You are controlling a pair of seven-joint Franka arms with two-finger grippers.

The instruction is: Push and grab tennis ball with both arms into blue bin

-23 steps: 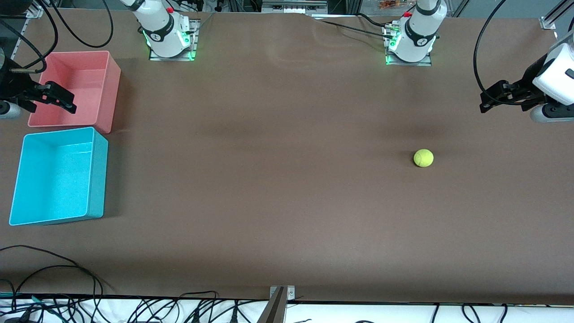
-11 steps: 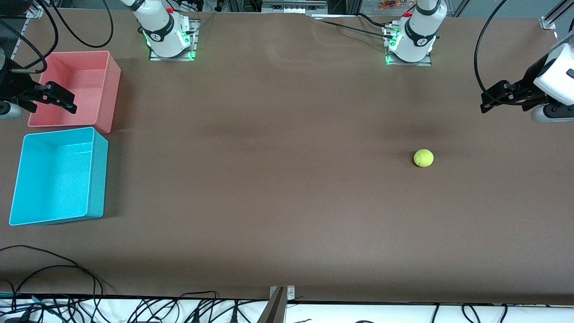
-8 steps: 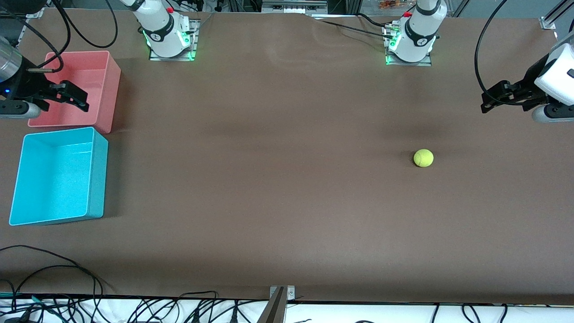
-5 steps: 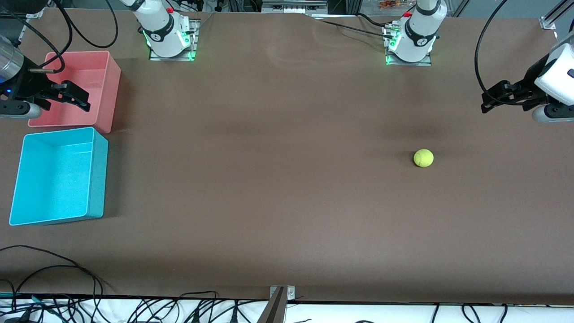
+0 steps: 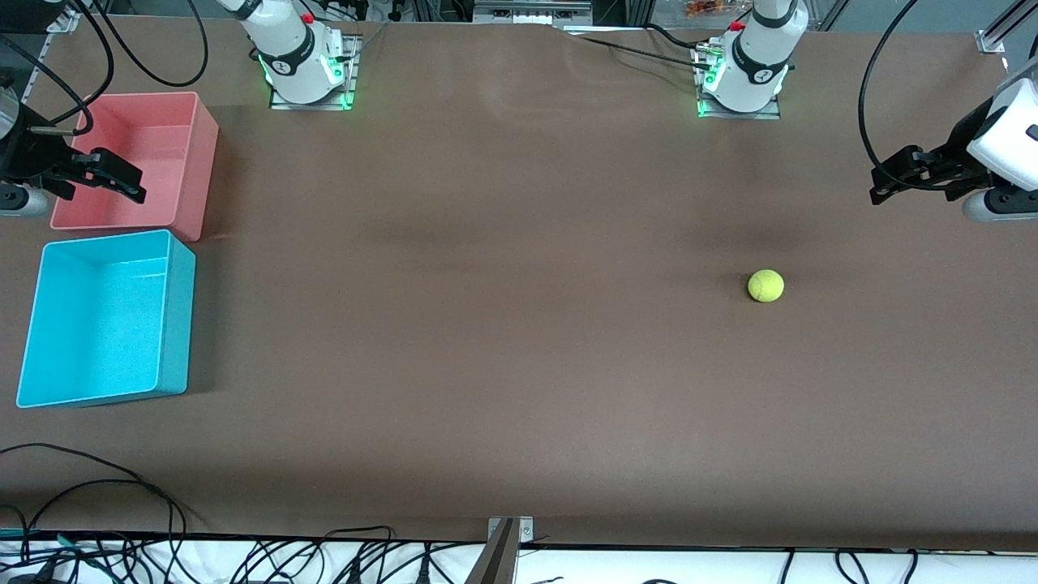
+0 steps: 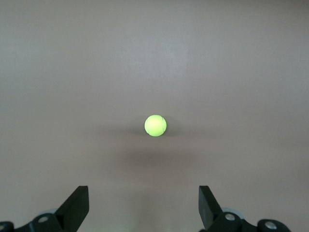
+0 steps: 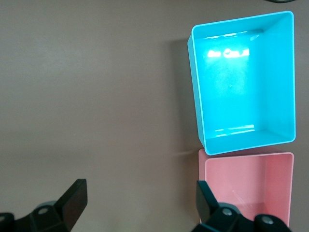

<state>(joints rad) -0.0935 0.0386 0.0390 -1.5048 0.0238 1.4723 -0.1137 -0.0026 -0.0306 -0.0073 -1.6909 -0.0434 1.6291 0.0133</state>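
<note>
The tennis ball (image 5: 765,285) lies on the brown table toward the left arm's end; it also shows in the left wrist view (image 6: 155,125). My left gripper (image 5: 881,183) hangs open and empty in the air near that end of the table, apart from the ball; in its own view (image 6: 142,210) the jaws stand wide. The blue bin (image 5: 97,324) sits empty at the right arm's end, also in the right wrist view (image 7: 241,82). My right gripper (image 5: 130,185) is open and empty over the pink bin's edge; in its own view (image 7: 140,200) the jaws stand wide.
A pink bin (image 5: 154,154) stands empty beside the blue bin, farther from the front camera; it also shows in the right wrist view (image 7: 246,188). Both arm bases stand along the table's back edge. Black cables lie past the front edge.
My right gripper swung a little toward the table's middle, then came back over the pink bin. The left gripper and the ball have barely moved.
</note>
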